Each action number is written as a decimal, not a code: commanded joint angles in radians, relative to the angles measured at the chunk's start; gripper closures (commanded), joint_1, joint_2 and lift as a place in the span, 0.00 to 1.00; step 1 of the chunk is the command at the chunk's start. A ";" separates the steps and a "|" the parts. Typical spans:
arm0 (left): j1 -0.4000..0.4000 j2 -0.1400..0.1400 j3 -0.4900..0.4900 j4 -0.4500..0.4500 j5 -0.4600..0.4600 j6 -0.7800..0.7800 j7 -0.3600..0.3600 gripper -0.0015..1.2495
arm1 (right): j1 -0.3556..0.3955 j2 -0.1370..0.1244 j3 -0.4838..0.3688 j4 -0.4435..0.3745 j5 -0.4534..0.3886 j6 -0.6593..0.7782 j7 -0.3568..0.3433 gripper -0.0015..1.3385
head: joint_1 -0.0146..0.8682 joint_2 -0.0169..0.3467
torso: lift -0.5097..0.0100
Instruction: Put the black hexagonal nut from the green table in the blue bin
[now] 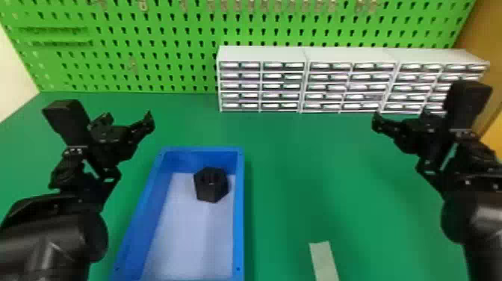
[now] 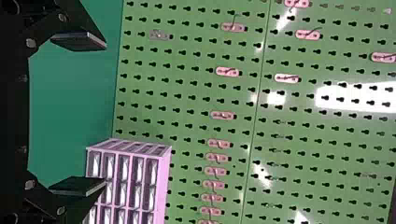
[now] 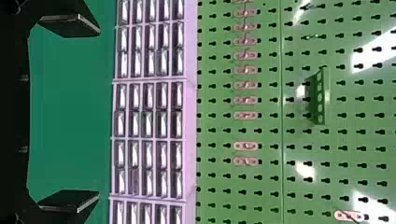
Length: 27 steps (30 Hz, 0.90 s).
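Note:
The black hexagonal nut [image 1: 211,185] rests inside the blue bin [image 1: 240,216], near its far right corner. The bin stands on the green table [image 1: 298,179]. My left gripper [image 1: 149,119] is above the table, left of the bin's far end and apart from the nut; in the left wrist view the left gripper [image 2: 102,114] is open, with nothing between its fingers. At the right side of the table is my right gripper [image 1: 377,121], well away from the bin; the right wrist view shows the right gripper [image 3: 99,116] open and holding nothing.
White drawer cabinets [image 1: 261,54] line the back of the table from the middle to the right. Behind them rises a green pegboard [image 1: 157,48] with small hooks. A pale strip [image 1: 324,261] lies on the table near the front, right of the bin.

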 commanded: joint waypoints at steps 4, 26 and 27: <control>0.000 -0.003 0.000 0.000 0.002 0.000 0.000 0.20 | 0.026 0.004 -0.009 -0.003 0.037 -0.001 0.000 0.06 | 0.79 0.19 | 0.79; 0.000 -0.003 0.000 0.000 0.003 0.000 0.000 0.20 | 0.084 0.010 -0.006 -0.014 0.053 -0.001 0.000 0.06 | 0.79 0.19 | 0.79; 0.000 -0.003 0.002 0.000 0.003 0.000 0.000 0.20 | 0.086 0.010 -0.004 -0.014 0.053 -0.001 -0.002 0.06 | 0.79 0.19 | 0.79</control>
